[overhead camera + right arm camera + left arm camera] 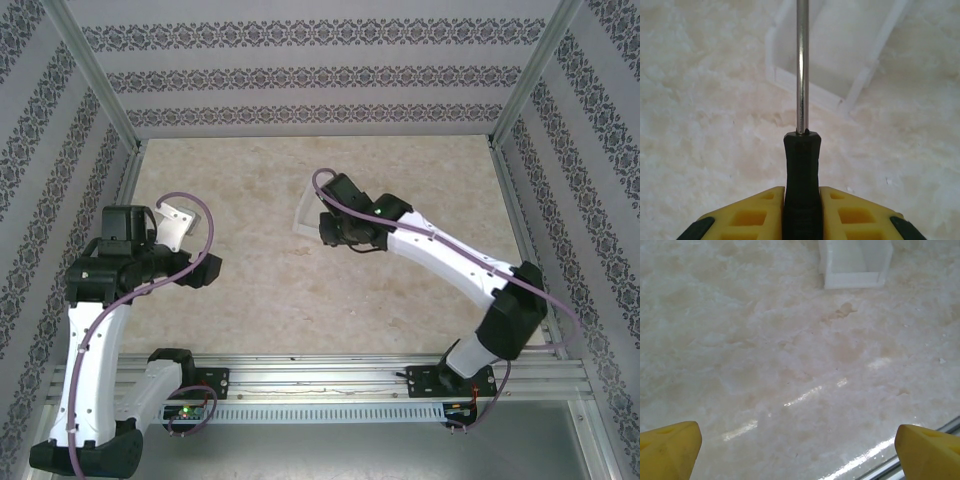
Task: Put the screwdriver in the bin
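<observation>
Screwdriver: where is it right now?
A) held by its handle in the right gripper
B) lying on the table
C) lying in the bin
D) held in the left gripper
A: the right wrist view shows the right gripper shut on the black handle of the screwdriver, shaft pointing toward the bin.

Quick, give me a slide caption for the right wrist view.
Right gripper clamps the screwdriver by its black handle, shaft pointing toward the white bin ahead.
</observation>
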